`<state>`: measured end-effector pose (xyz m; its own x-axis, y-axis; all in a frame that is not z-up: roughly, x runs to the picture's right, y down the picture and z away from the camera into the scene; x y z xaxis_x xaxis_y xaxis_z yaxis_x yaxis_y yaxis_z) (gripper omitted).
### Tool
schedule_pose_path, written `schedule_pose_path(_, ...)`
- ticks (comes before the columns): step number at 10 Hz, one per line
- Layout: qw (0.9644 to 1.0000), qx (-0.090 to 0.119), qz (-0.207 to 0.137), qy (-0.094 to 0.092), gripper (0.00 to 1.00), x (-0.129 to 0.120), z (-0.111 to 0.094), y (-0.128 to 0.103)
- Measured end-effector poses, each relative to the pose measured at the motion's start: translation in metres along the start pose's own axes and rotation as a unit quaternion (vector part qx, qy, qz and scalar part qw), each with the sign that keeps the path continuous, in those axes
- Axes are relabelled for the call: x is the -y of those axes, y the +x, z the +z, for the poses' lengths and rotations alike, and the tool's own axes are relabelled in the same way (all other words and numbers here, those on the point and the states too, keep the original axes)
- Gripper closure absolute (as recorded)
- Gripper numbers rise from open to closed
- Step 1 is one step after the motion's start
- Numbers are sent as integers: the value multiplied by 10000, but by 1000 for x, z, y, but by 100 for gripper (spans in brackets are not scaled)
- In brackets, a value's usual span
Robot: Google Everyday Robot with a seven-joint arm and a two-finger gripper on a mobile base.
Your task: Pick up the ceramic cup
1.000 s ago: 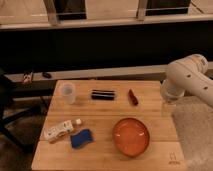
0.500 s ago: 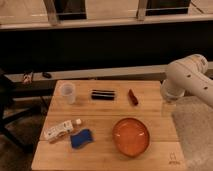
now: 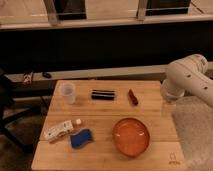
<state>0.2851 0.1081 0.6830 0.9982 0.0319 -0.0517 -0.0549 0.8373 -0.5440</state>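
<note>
Table (image 3: pixel 150 107) layout with arm (image 3: pixel 187 80) at the right edge.
The ceramic cup (image 3: pixel 67 93) stands upright near the table's far-left corner, apart from all other items. To its right lie a black bar (image 3: pixel 103 94) and a red object (image 3: pixel 133 96). A white bottle (image 3: pixel 60 130), blue sponge (image 3: pixel 81 138) and orange bowl (image 3: pixel 131 136) occupy the near side. The gripper is in view at the end of the white arm.

You see the ceramic cup (image 3: pixel 68 92) at rear left of the counter (image 3: pixel 150 95), the bowl (image 3: pixel 131 136) front right, and the bottle (image 3: pixel 59 130) and sponge (image 3: pixel 81 138) front left. The arm (image 3: pixel 187 80) stands right; its hand is in view.
</note>
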Motion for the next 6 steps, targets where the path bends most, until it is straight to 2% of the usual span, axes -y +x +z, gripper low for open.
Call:
schedule_pose_path(4, 10000, -7, -13, 16, 20, 0, -1, -1)
schedule_pose_path(5, 9999, -38, -104, 97, 20, 4, -4, -6)
schedule_pose_path(6, 9996, -22, -230, 169, 20, 9, -7, -23)
